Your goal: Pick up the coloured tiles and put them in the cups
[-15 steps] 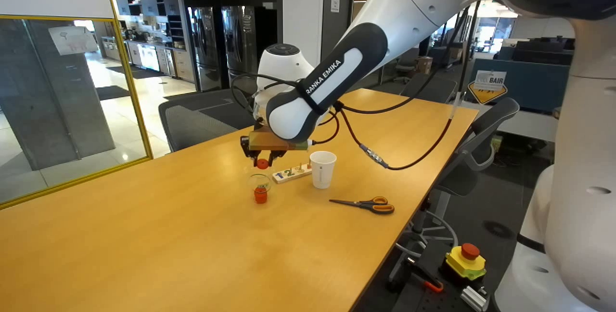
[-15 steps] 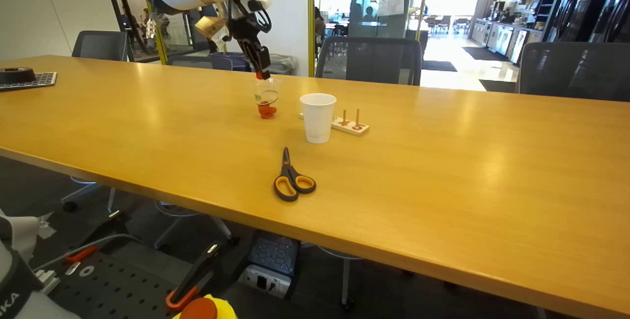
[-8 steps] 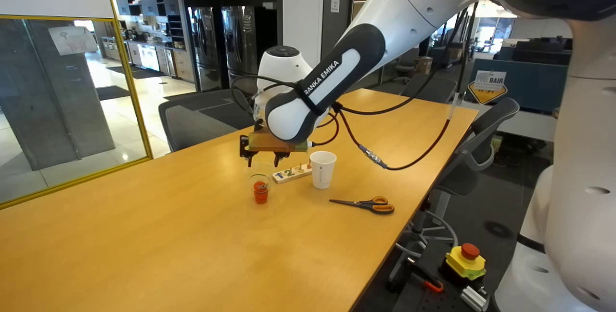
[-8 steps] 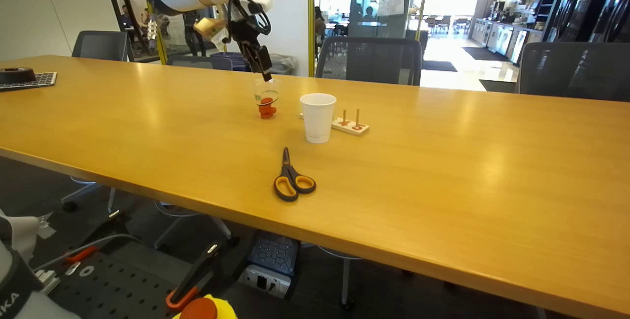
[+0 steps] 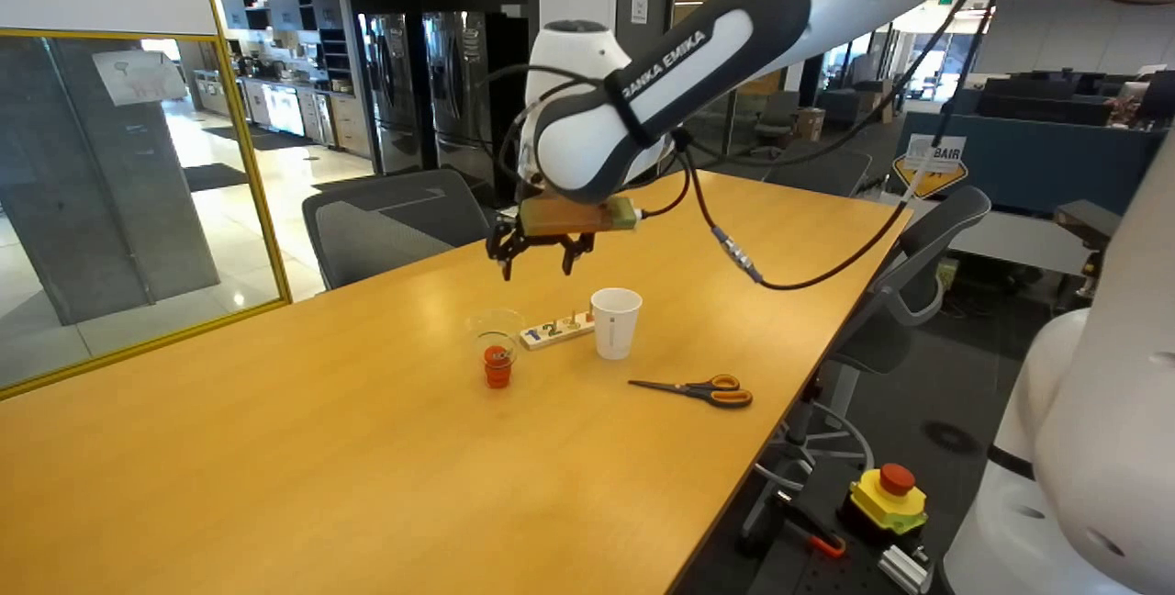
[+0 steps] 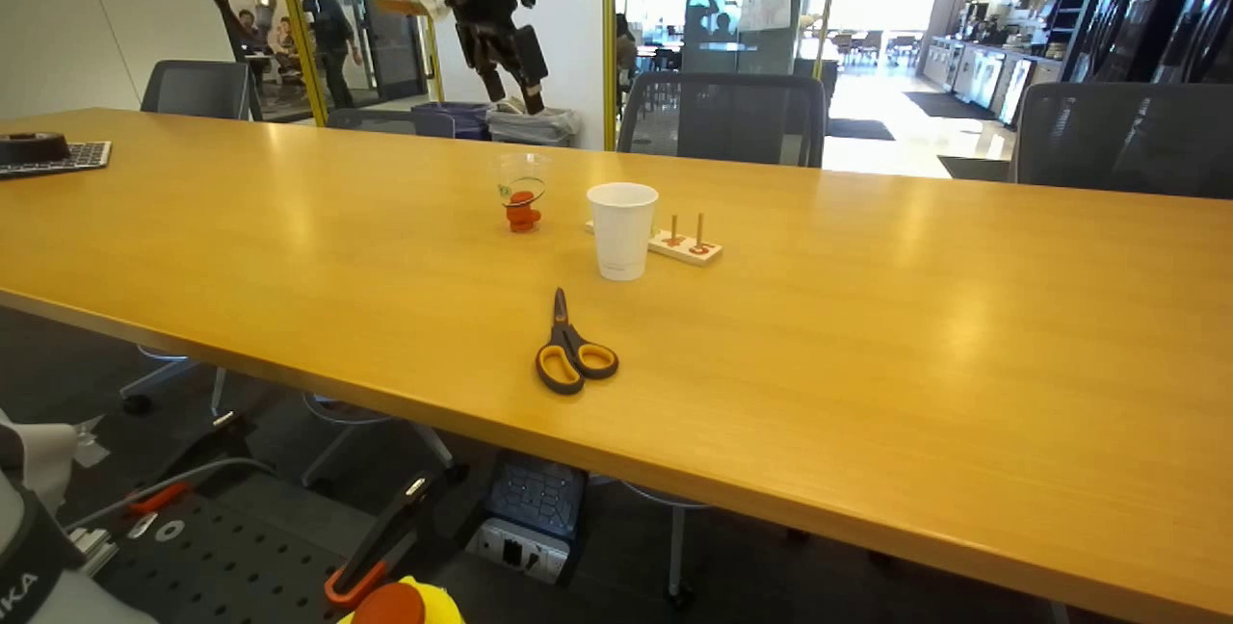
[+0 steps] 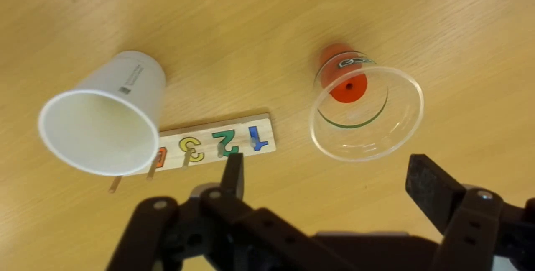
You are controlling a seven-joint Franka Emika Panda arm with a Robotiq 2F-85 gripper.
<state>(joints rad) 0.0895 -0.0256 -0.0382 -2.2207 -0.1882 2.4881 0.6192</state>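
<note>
The clear cup (image 7: pixel 420 103) stands upright on the table, and inside it red tiles (image 7: pixel 349 89) are stacked; the top one shows a small hole. Beside it the white cup (image 7: pixel 144 74) stands upright; the part of its inside that shows in the wrist view holds nothing I can see. My gripper (image 7: pixel 328 164) is open, its fingers wide apart with nothing between them. In both exterior views the gripper (image 5: pixel 537 274) hangs in the air above the table, higher than the cups and apart from them.
A wooden board (image 7: pixel 240 137) with upright pegs and painted numbers lies between the cups, partly behind the white cup (image 6: pixel 622 234). Orange-handled scissors (image 6: pixel 576 354) lie nearer the table's edge. Mesh chairs (image 6: pixel 722 118) stand along the table's far side.
The gripper has opened and let go of a red tile, which dropped onto the others in the clear cup. The arm has then risen away from the cup.
</note>
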